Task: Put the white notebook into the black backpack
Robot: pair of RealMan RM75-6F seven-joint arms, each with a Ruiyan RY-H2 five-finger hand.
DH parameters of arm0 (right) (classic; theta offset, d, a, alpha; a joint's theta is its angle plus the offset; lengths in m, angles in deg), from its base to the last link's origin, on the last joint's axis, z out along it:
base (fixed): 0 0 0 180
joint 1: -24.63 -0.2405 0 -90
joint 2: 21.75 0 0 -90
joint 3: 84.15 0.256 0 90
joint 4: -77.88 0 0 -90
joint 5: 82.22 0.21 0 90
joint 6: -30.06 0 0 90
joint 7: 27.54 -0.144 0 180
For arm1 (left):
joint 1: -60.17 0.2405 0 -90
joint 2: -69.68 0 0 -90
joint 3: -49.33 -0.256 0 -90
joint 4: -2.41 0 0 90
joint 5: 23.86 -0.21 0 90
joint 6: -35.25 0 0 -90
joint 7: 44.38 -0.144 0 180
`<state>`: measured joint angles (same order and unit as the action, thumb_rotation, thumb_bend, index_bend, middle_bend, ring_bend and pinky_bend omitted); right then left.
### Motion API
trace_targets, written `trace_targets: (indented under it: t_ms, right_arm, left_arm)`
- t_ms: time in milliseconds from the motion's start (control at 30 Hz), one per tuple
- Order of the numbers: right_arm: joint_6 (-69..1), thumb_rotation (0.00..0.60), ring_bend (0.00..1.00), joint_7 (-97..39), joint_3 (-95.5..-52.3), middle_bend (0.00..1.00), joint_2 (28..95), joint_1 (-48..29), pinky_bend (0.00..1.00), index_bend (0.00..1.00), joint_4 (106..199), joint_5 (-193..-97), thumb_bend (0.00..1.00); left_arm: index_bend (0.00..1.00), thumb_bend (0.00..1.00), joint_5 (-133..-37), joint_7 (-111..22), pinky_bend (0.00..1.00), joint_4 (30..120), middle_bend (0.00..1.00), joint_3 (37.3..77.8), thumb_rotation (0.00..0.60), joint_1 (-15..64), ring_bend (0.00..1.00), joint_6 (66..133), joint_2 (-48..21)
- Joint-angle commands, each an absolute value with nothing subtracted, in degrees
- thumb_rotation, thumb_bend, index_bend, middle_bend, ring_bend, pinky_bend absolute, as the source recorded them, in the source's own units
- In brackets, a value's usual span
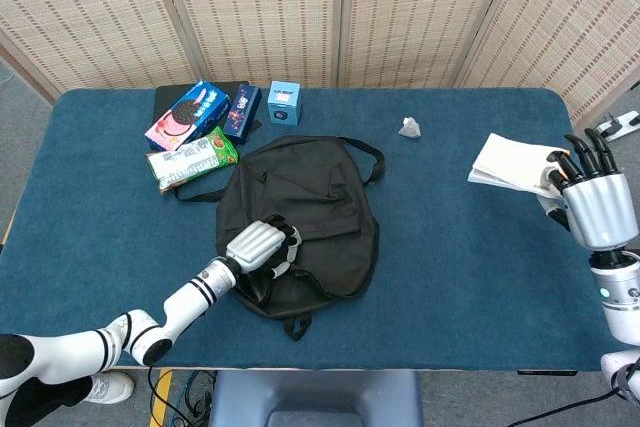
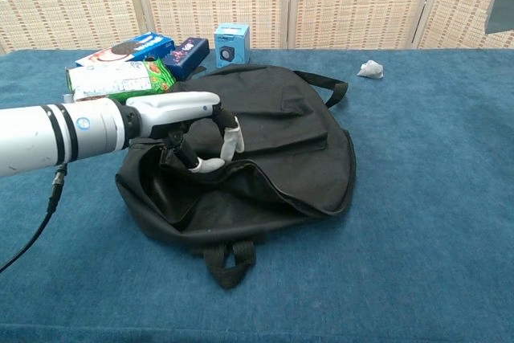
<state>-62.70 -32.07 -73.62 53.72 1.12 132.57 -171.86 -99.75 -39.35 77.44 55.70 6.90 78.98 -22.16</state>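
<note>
The black backpack (image 1: 305, 212) lies flat at the middle of the blue table (image 1: 470, 257), straps toward the back. My left hand (image 1: 258, 245) has its fingers curled under the upper edge of the bag's opening (image 2: 233, 170) and holds that flap lifted, so a dark gap shows at the bag's near left side. In the chest view the same left hand (image 2: 189, 122) hooks the fabric rim. At the table's right edge, my right hand (image 1: 590, 202) holds the white notebook (image 1: 510, 160) by its right edge, well apart from the bag.
Behind the bag at the back left lie a cookie box (image 1: 185, 115), a dark blue packet (image 1: 241, 110), a green snack packet (image 1: 192, 159) and a small blue box (image 1: 284, 104). A crumpled paper scrap (image 1: 410, 127) sits back centre. Woven screens stand behind.
</note>
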Motion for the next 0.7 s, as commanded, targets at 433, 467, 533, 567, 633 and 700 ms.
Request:
trace_targets:
  t_ms: [433,467,533,567,633,700]
  right_arm:
    - [-62.72,0.600,0.19,-32.82,-73.50,0.41,54.19,1.15,0.12,0.69,131.77,-171.80,0.50]
    - [-62.78,0.600,0.19,-32.87,-73.46,0.41,54.19,1.13,0.12,0.69,131.75,-171.81,0.51]
    - [-62.88,0.600,0.19,-33.02,-73.35,0.41,54.12,1.10,0.12,0.69,131.83,-171.80,0.51]
    - [-62.97,0.600,0.19,-33.06,-73.32,0.41,54.06,1.10,0.12,0.69,131.89,-171.82,0.51]
    - [-63.15,0.600,0.19,-33.07,-73.23,0.41,53.92,1.08,0.12,0.69,132.10,-171.89,0.51]
    - [-63.40,0.600,0.19,-33.13,-73.18,0.41,53.80,1.15,0.12,0.69,132.35,-171.94,0.51]
  left_arm:
    - [0.80,0.55,-98.11,-41.66,0.13,77.17,0.37,56.71,0.600,7.40,0.31,79.45,-22.73]
    - [0.81,0.55,-97.94,-41.60,0.13,77.38,0.37,56.93,0.600,7.53,0.31,79.68,-22.55]
    - [0.81,0.55,-97.48,-41.37,0.13,78.00,0.37,57.54,0.600,7.89,0.31,80.33,-21.93]
    - [0.81,0.55,-97.29,-41.32,0.13,78.32,0.37,57.80,0.600,8.05,0.31,80.61,-21.57]
    - [0.81,0.55,-96.81,-41.28,0.13,79.22,0.38,58.37,0.600,8.40,0.31,81.14,-20.44]
    - [0.82,0.55,-96.32,-41.14,0.13,80.02,0.38,58.95,0.600,8.79,0.31,81.73,-19.43]
